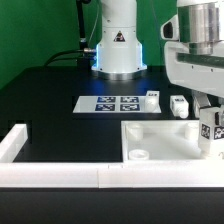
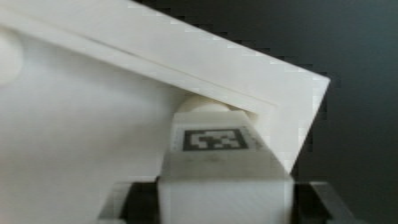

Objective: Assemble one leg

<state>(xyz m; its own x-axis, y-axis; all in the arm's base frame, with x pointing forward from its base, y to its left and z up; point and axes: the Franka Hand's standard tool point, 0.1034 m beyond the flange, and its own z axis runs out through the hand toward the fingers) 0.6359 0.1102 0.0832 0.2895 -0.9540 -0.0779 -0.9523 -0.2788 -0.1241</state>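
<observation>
A white leg (image 1: pixel 210 130) with a marker tag is held upright in my gripper (image 1: pixel 211 118) at the exterior view's right. It stands at the right edge of the flat white tabletop (image 1: pixel 160 140). In the wrist view the leg (image 2: pixel 217 150) fills the space between my dark fingers (image 2: pixel 135 202). Its far tip touches a corner hole of the tabletop (image 2: pixel 89 110). The gripper (image 2: pixel 217 205) is shut on the leg. I cannot tell how deep the tip sits.
The marker board (image 1: pixel 112 102) lies mid-table. Two small white parts (image 1: pixel 151 99) (image 1: pixel 179 106) lie beside it. A low white wall (image 1: pixel 60 175) runs along the front and left. The arm's base (image 1: pixel 118 45) stands at the back.
</observation>
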